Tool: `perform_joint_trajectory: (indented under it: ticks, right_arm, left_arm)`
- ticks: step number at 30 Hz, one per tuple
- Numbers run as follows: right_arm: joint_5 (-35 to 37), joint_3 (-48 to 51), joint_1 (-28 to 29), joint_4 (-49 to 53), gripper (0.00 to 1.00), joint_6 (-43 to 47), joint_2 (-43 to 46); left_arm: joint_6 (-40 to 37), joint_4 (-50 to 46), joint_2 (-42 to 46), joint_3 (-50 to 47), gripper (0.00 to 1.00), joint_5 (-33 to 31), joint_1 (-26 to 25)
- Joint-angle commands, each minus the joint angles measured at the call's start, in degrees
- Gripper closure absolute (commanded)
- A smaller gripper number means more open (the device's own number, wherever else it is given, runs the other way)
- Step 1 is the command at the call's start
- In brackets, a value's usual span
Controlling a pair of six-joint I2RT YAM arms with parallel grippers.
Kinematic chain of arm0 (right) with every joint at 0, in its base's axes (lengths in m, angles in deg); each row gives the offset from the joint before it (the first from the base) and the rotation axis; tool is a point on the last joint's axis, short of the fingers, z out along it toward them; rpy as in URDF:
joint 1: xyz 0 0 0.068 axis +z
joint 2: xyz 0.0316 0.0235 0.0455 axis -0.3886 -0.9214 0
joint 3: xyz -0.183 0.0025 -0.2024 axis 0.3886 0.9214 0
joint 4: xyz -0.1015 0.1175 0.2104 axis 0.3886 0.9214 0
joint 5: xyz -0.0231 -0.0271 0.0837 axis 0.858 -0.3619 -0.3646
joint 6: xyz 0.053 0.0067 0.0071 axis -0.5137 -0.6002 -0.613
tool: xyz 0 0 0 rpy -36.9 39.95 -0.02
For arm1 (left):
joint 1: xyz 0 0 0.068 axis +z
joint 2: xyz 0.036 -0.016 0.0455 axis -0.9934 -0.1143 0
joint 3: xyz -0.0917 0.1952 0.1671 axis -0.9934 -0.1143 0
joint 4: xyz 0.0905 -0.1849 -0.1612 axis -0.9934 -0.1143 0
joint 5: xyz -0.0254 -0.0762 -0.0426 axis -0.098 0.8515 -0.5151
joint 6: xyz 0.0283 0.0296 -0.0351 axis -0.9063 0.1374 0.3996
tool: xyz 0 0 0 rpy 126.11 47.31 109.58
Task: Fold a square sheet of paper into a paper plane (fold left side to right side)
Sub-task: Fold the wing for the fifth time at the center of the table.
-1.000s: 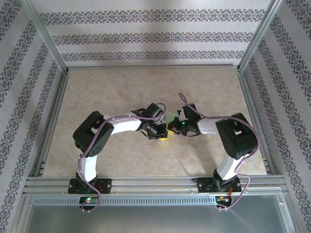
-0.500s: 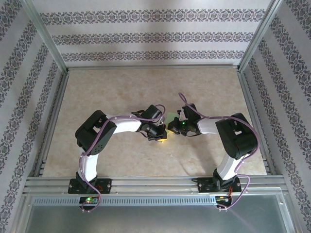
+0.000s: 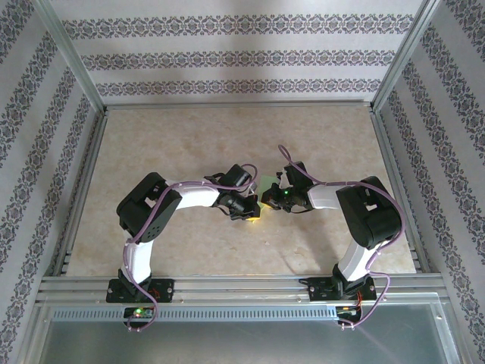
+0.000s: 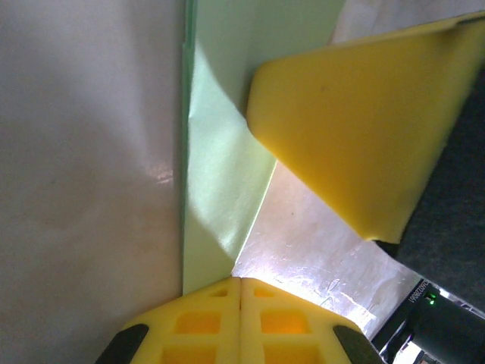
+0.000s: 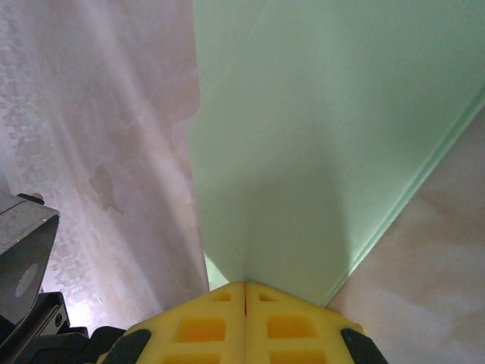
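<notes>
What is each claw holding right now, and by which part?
The left claw and right claw are both shut, tips on the green paper; pinching or just pressing cannot be told.

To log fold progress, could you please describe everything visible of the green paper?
The green paper is thin, matte, pale and folded: layered edges show along one side. It tapers toward the shut jaws of the right gripper and left gripper, both pinching it near the middle of the table.
</notes>
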Motion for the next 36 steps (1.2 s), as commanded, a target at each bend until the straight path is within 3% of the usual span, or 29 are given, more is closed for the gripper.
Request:
perform_joint_trajectory:
  ticks: [1,36]
  right_arm:
    - [3.22,0.7,0.9,5.81,1.0,1.63,-2.74]
    - [1.2,-0.51,0.99,5.4,1.0,2.69,-2.43]
  left_arm:
    - [-1.96,-8.55,0.07,-2.53,0.96,-2.81,-1.21]
    - [4.64,-1.49,14.52,-12.2,0.98,-1.81,-2.98]
